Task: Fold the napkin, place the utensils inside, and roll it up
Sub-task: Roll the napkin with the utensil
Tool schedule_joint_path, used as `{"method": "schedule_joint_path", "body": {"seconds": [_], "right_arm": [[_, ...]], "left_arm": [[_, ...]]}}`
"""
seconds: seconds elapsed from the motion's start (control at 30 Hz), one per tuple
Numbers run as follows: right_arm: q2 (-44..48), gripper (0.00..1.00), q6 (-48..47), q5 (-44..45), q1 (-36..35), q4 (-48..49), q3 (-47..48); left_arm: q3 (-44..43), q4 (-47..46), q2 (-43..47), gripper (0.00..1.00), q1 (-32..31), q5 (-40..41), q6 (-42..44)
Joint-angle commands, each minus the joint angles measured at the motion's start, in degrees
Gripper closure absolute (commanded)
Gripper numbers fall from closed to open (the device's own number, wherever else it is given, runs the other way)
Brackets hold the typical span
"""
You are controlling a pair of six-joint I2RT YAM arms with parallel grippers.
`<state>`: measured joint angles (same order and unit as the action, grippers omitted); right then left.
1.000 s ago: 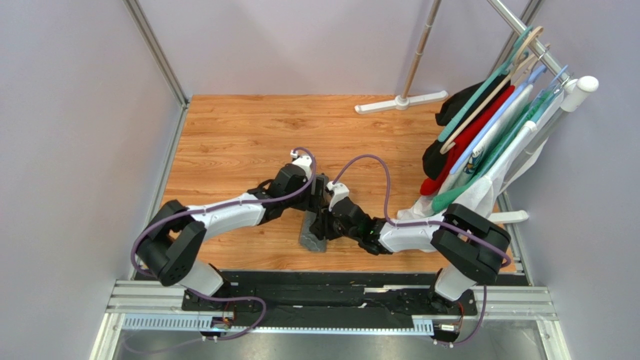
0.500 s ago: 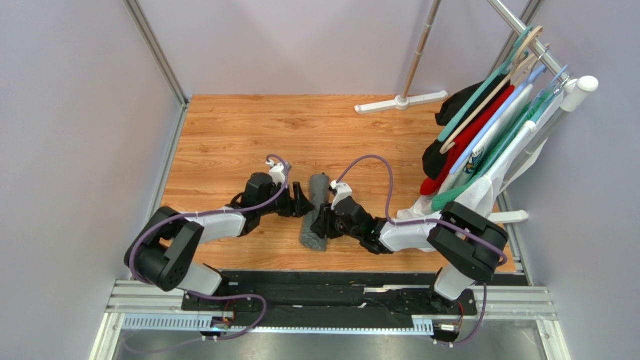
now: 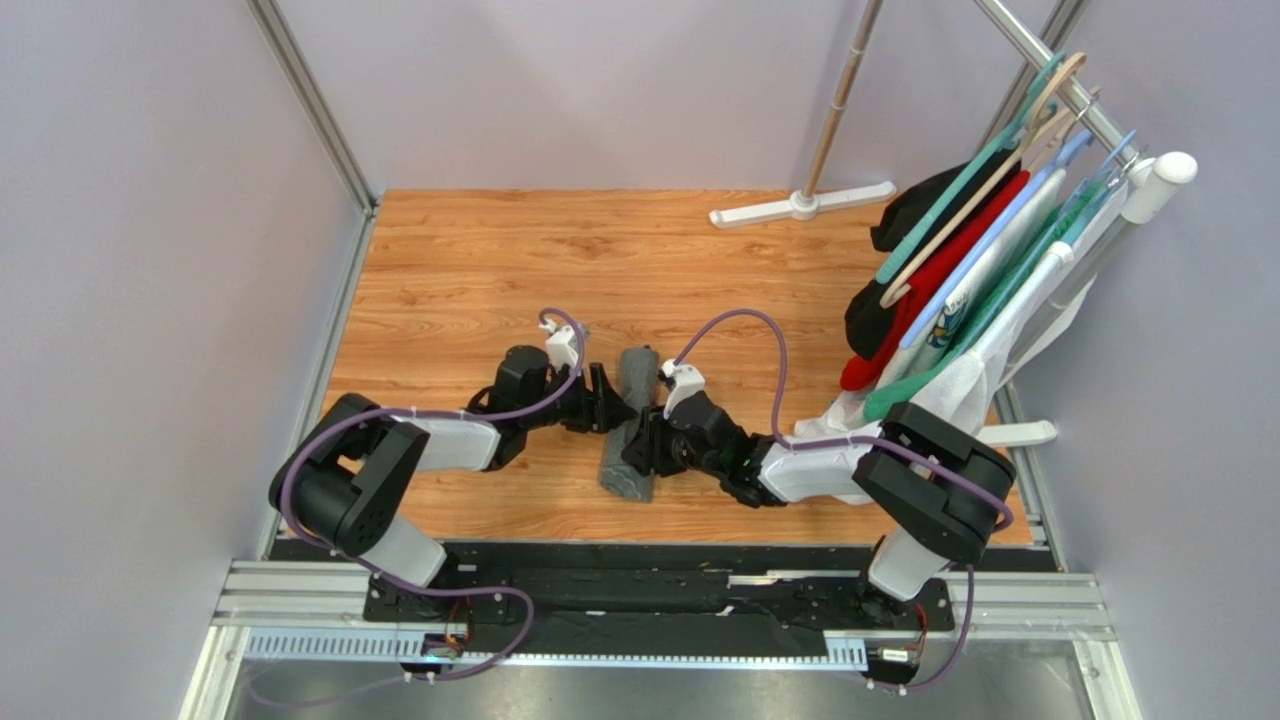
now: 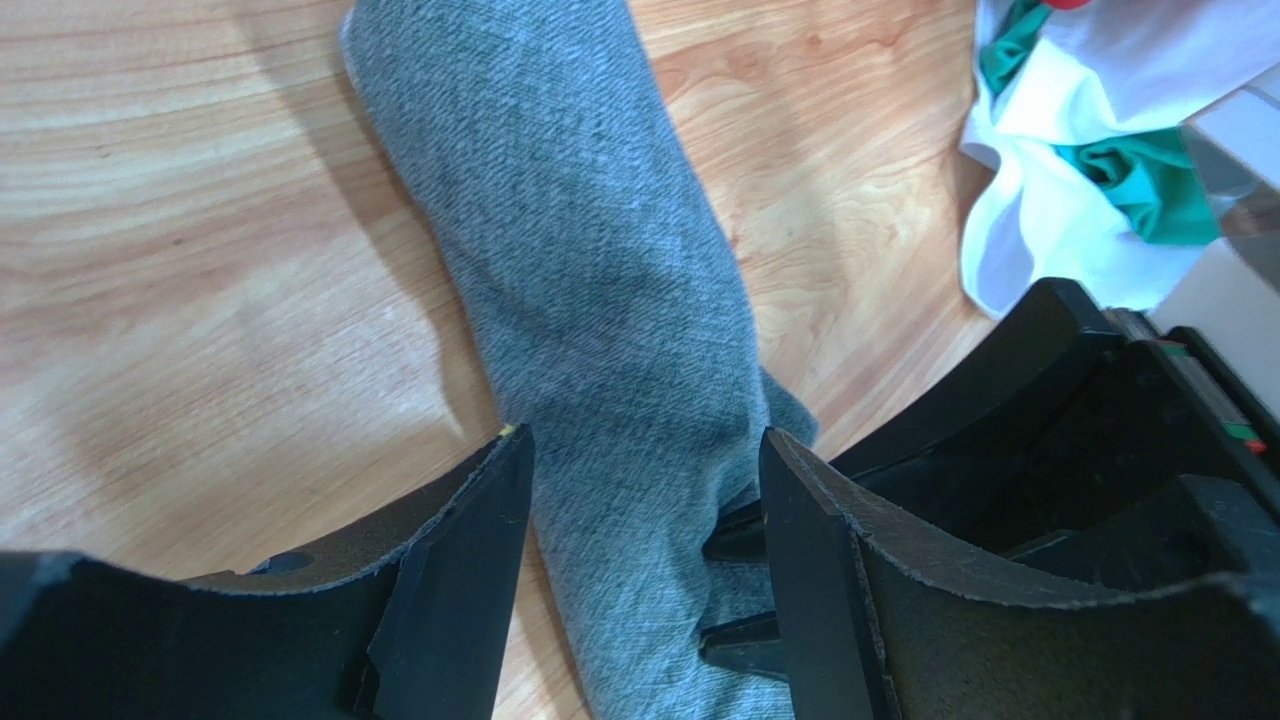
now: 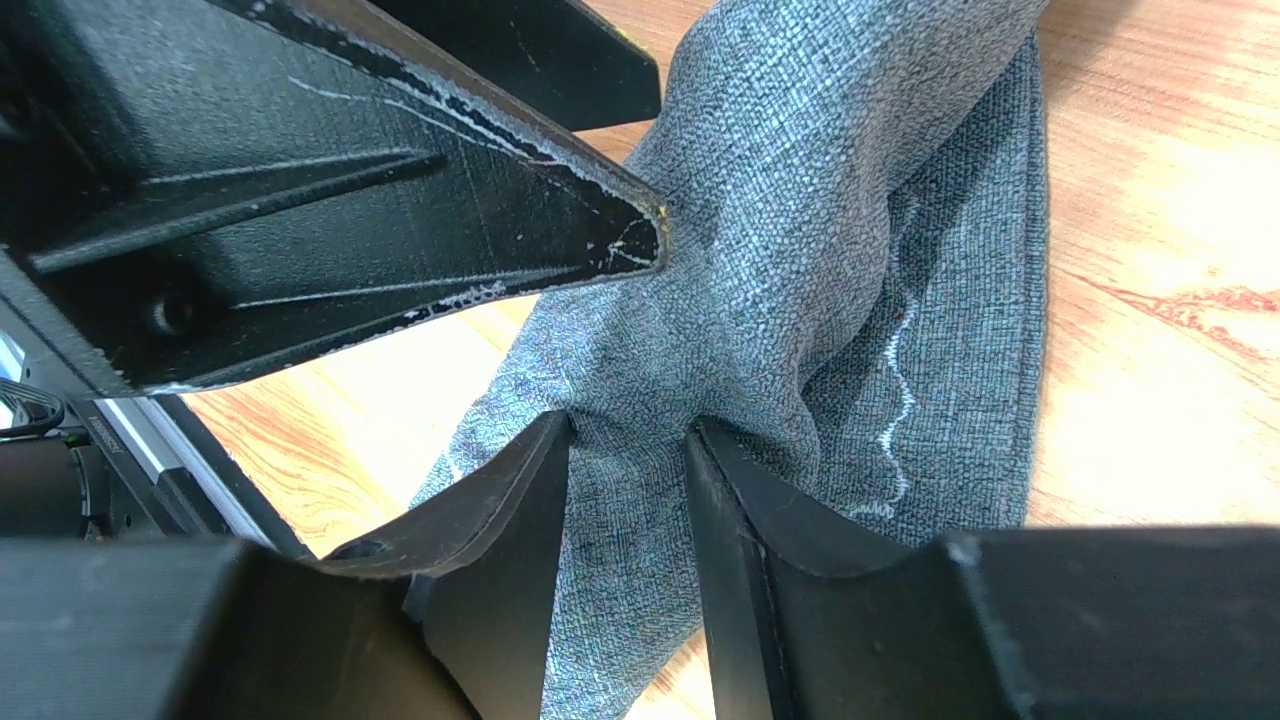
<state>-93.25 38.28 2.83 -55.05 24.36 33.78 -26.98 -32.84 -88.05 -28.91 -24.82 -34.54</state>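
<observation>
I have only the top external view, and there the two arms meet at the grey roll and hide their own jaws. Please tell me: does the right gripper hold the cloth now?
Observer: Yes. In the right wrist view the right gripper is shut on a raised fold of the dark grey felt-like napkin.
Operator: And the left gripper?
Observer: The left gripper has its jaws on both sides of the rolled napkin; if they press it, I cannot tell.
Operator: Is the roll tight?
Observer: Not at that end: a flat flap with a pale stitched line lies loose beside the fold.
</observation>
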Motion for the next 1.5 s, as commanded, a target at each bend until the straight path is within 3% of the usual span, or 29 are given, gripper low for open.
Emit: {"method": "schedule_joint_path", "body": {"seconds": [0.0, 0.27, 0.47, 0.57, 0.63, 0.7, 1.03, 1.47], "right_arm": [[-0.53, 0.60, -1.02, 0.69, 0.55, -1.51, 0.06], [-1.67, 0.61, -1.46, -0.37, 0.55, -1.77, 1.46], [-1.85, 0.61, -1.90, -0.98, 0.55, -1.68, 1.90], [-1.93, 0.61, -2.07, -1.07, 0.64, -1.77, 2.08], [-1.85, 0.61, -2.16, -1.25, 0.82, -1.86, 2.34], [-1.67, 0.59, -2.42, -1.51, 0.82, -2.21, 2.52], [2.54, 0.32, -5.67, -1.78, 0.82, -7.92, 5.33], [10.81, 0.26, -6.03, 3.67, 2.40, -14.77, 2.17]], "left_arm": [[0.09, 1.89, 2.00, 0.34, -0.10, 2.05, 1.93], [0.09, 1.47, 1.04, 0.32, -0.10, 1.88, 2.20], [1.76, -7.49, -3.97, 0.46, -0.54, -2.95, -1.66], [1.85, -7.77, -3.80, 0.58, -1.85, -2.08, -1.14], [1.67, -7.33, -3.01, 0.83, -2.21, -1.29, -0.79], [1.23, -5.93, -2.13, 1.00, -2.21, 0.02, -0.09], [-6.59, 22.00, 6.66, 1.00, -2.73, 9.34, 12.92], [-16.16, 37.31, 4.03, 1.00, -9.23, 18.92, 18.11]]}}
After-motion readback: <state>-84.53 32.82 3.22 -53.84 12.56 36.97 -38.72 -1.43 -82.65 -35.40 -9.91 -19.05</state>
